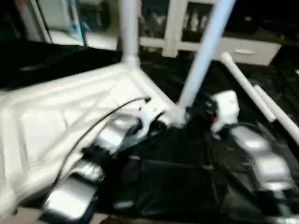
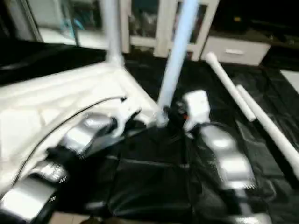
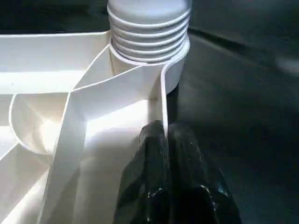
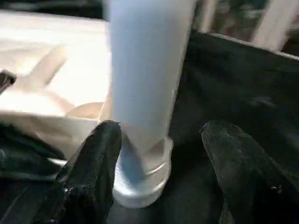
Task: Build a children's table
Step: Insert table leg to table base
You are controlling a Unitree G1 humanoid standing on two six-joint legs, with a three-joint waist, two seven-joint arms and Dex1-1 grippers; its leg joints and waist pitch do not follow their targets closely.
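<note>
You see the black sheet [image 1: 177, 186] spread under everything. On it the white top [image 1: 56, 121] lies upside down, ribs up, filling the 9 o'clock side of the head view. No brand, label or writing can be read on anything here.

Two legs stand in the top's corners. The far leg [image 1: 128, 28] rises at 12 o'clock. The near leg [image 1: 205, 46] leans toward 1 o'clock, with its foot in the corner socket [image 1: 176, 116] near the middle of the view. In the left wrist view you can see the near leg's screw rings [image 3: 148, 35] sitting above the socket, not all the way down.

Two loose legs [image 1: 247, 86] lie side by side on the sheet at 2 o'clock, well away from the top.

Your left gripper [image 3: 166, 133] has its two black fingers [image 3: 145, 177] closed on the top's thin edge wall, one on each side of it. Their tips sit on the top's edge wall, just beside the socket.

Your right gripper [image 4: 159, 135] has its jaws spread apart, one finger [image 4: 96, 163] on each side of the near leg's base. One finger is very near the leg; you cannot tell if it touches. The other stands off it.
</note>
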